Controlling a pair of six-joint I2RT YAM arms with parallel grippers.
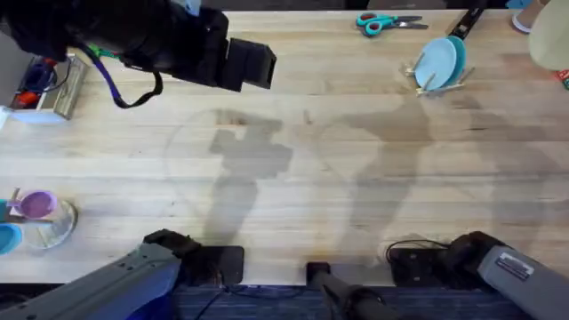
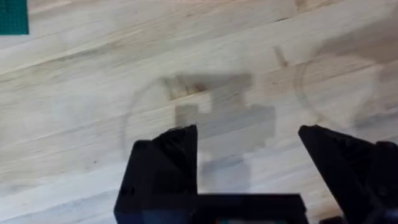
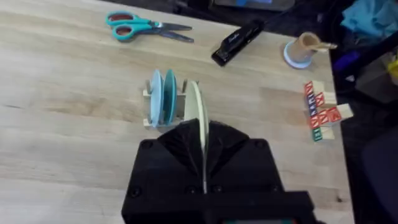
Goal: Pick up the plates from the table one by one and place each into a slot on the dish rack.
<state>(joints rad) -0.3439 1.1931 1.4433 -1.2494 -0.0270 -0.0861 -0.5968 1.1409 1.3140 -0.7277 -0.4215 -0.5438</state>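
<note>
Cream-yellow plate (image 3: 200, 134): held edge-on, clamped in the right hand (image 3: 204, 155), above the counter (image 1: 356, 178) just short of the dish rack (image 3: 163, 118). Rack stood near the counter's far right corner; blue plates (image 3: 161, 96) already slotted upright. Step judged: final placement. Next move calls for aligning the plate with a free slot. Left hand (image 2: 249, 155): fingers apart, empty, over bare counter.

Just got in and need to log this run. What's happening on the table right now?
The right gripper holds the cream plate on edge, just short of the dish rack, where a light blue plate and a darker teal one already stand. The left gripper hangs open and empty over bare table.
</note>
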